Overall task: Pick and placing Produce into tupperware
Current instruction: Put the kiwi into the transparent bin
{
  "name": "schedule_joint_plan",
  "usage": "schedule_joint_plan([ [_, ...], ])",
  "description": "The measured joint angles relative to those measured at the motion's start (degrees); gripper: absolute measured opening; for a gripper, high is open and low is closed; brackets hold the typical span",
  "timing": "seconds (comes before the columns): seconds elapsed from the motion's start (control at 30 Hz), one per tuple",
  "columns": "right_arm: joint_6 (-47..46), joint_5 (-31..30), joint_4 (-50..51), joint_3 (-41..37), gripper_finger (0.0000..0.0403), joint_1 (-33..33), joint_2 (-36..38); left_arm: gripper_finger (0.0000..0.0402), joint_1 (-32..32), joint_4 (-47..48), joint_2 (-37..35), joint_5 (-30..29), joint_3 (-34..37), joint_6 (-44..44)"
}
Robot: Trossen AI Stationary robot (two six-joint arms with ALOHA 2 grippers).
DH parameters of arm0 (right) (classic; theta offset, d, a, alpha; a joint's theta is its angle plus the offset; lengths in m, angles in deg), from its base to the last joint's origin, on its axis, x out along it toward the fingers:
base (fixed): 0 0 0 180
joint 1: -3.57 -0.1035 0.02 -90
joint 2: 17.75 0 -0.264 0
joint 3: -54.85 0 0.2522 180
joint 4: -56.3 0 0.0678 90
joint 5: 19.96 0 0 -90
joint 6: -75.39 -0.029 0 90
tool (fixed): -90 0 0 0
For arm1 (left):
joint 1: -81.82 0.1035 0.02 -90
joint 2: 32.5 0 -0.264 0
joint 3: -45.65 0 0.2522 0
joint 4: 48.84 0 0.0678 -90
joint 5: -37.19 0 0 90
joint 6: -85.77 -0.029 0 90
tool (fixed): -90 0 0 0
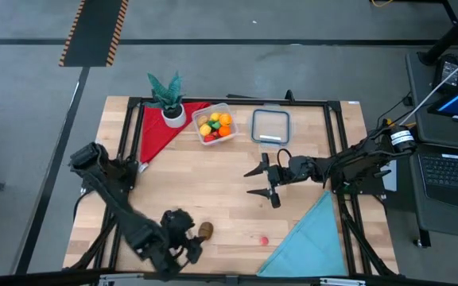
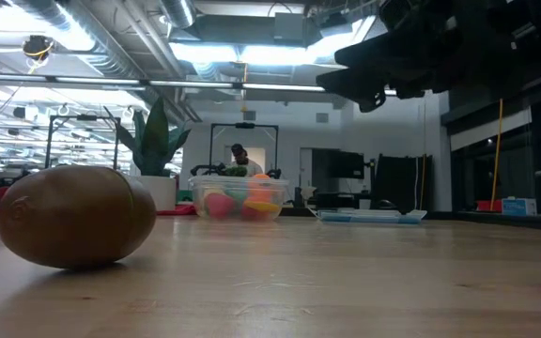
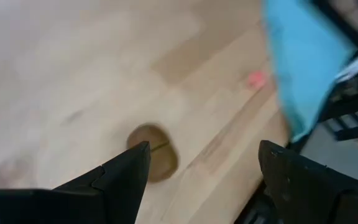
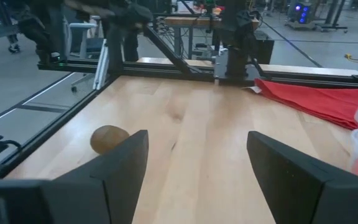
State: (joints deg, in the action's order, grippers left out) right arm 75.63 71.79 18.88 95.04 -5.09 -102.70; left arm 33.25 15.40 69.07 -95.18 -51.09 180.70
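A potted plant (image 1: 168, 97) sits on a red cloth (image 1: 159, 127) at the worktop's (image 1: 213, 191) far corner; a clear lid (image 1: 270, 126) lies flat nearby, a blue cloth (image 1: 312, 238) opposite. Someone, perhaps seated, shows dimly behind (image 2: 240, 160).

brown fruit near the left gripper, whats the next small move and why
Probably lower the left gripper over the brown fruit and close on it. The gripper is open with nothing between its fingers, the fruit lies loose on the table close beside it, and the tupperware already holds other produce. The right gripper hovers open mid-table.
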Motion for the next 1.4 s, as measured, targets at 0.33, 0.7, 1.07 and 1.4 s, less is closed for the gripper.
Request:
schedule_joint_plan([
  [0.33, 1.5, -0.2, 0.2, 0.0, 0.0275, -0.7, 0.0, 0.0289, 9.1, 2.0, 3.8, 22.5, -0.5, -1.6],
  [0.7, 3.0, -0.2, 0.3, 0.0, 0.0275, -0.7, 0.0, 0.0289, 11.9, 1.0, 3.9, 22.8, -0.5, -3.8],
  [1.07, 3.0, -0.2, 0.3, 0.0, 0.0275, -0.7, 0.0, 0.0289, 14.2, 0.7, 3.9, 27.2, -0.5, 3.5],
  [1.4, 3.1, -0.2, 0.5, 0.0, 0.0275, -0.7, 0.0, 0.0289, 14.3, -0.2, 6.0, 31.1, -0.5, 8.4],
])
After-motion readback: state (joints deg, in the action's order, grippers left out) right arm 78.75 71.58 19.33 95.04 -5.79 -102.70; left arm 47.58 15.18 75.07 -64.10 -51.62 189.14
